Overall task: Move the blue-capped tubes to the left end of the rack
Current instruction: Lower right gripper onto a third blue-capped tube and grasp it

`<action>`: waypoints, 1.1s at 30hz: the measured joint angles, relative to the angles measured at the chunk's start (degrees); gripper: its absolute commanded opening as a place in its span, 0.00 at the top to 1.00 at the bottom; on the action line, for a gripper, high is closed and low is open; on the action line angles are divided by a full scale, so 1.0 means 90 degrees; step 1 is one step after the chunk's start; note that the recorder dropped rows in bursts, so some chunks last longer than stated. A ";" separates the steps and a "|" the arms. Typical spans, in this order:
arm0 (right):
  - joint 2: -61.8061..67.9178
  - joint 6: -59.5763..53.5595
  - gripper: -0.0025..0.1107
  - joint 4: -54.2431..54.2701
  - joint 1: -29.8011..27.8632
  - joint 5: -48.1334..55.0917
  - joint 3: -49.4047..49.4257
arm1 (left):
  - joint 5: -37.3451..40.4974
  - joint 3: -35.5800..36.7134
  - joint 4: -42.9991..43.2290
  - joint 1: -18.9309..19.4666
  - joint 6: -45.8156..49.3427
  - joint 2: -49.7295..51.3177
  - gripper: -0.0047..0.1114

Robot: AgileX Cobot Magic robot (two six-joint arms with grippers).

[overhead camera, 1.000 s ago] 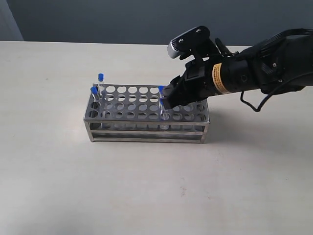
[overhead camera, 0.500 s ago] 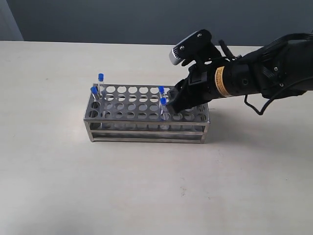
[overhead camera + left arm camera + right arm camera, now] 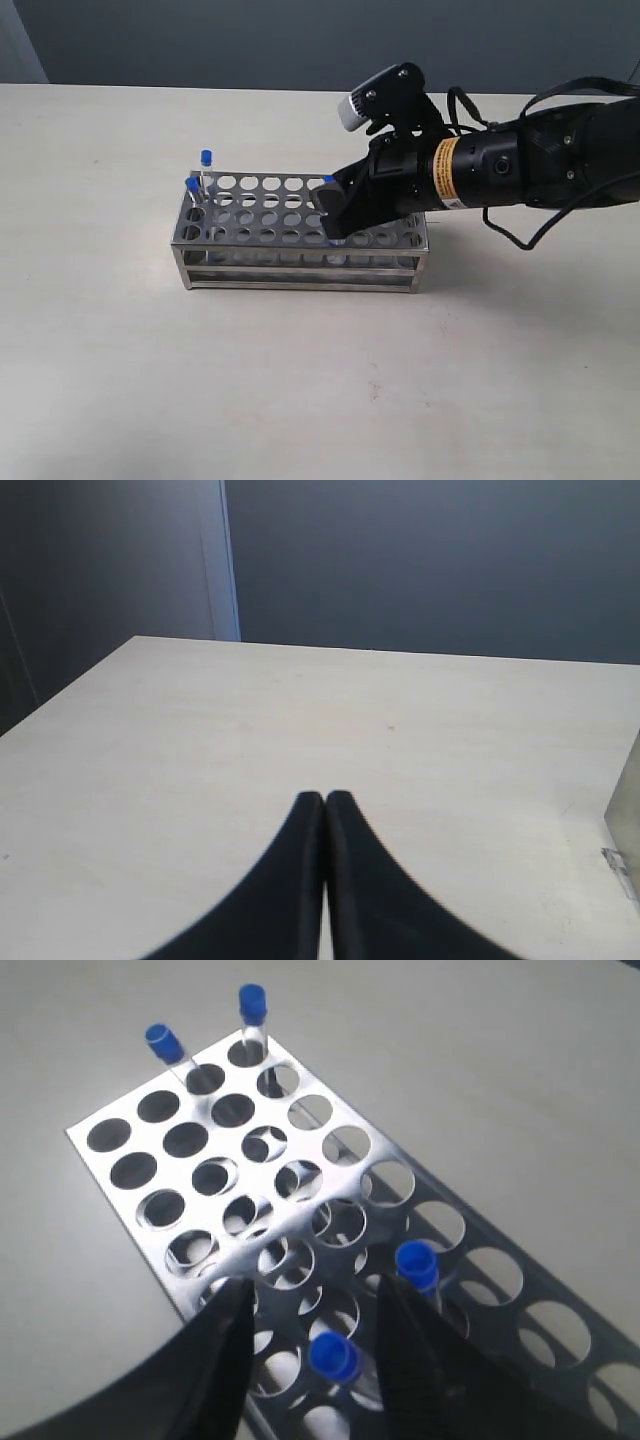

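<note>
Jaws of the right gripper (image 3: 312,1290) have slid around one blue-capped tube (image 3: 335,1357) — open, not squeezing — so grabbing comes next.

Rack (image 3: 300,268) left corner: two capped tubes (image 3: 206,160) obstruct; neighbouring holes (image 3: 248,184) apparently free.

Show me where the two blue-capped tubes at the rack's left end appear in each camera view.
Exterior view: the two blue-capped tubes stand left of centre, at the rack's left end.
Right wrist view: the tubes high in the picture, at the rack's far end.
Left wrist view: absent; the shut left tool shows.
Shared landmark: the rack's holed top.
</note>
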 measured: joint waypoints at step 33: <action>0.0416 -0.0935 0.99 0.0871 -0.0037 0.0073 0.0086 | 0.0000 0.0000 0.0000 0.0000 0.0000 0.0000 0.96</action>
